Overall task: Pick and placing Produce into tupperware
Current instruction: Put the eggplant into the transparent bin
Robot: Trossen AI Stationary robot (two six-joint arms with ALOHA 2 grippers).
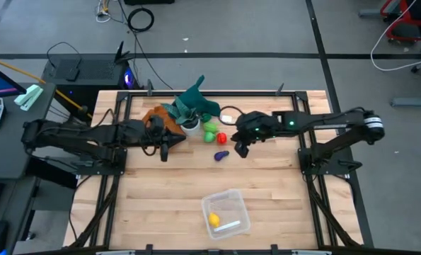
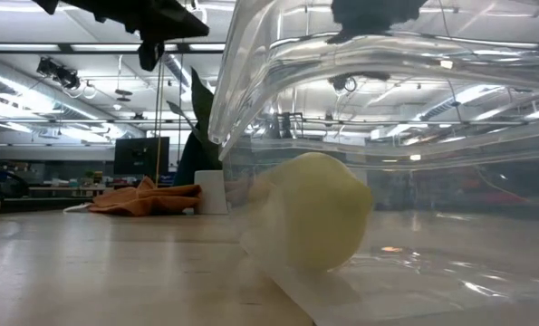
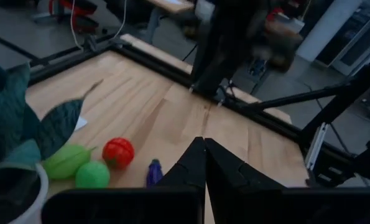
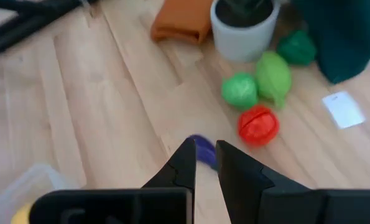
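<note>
Yellow toy fruit (image 1: 214, 219) lies inside the clear rounded-square plastic tupperware (image 1: 235, 202) at the wooden table's (image 1: 153, 205) near edge. Three green toys (image 1: 209, 132), a red toy (image 1: 221, 138) and a purple toy (image 1: 221, 155) sit beside the white pot (image 1: 190, 127). Right hand (image 1: 240, 150) hovers near the purple toy, fingers almost together, empty. Left hand (image 1: 164, 154) is fully closed, empty.

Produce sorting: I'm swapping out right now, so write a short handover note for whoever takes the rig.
Left tool: shut, empty, near the orange cloth.
Right tool: nearly shut, empty, over the purple piece.
Done: yellow piece is in the clear container at the table's front.
Left: purple piece, red piece and three green pieces lie by the white plant pot.
</note>
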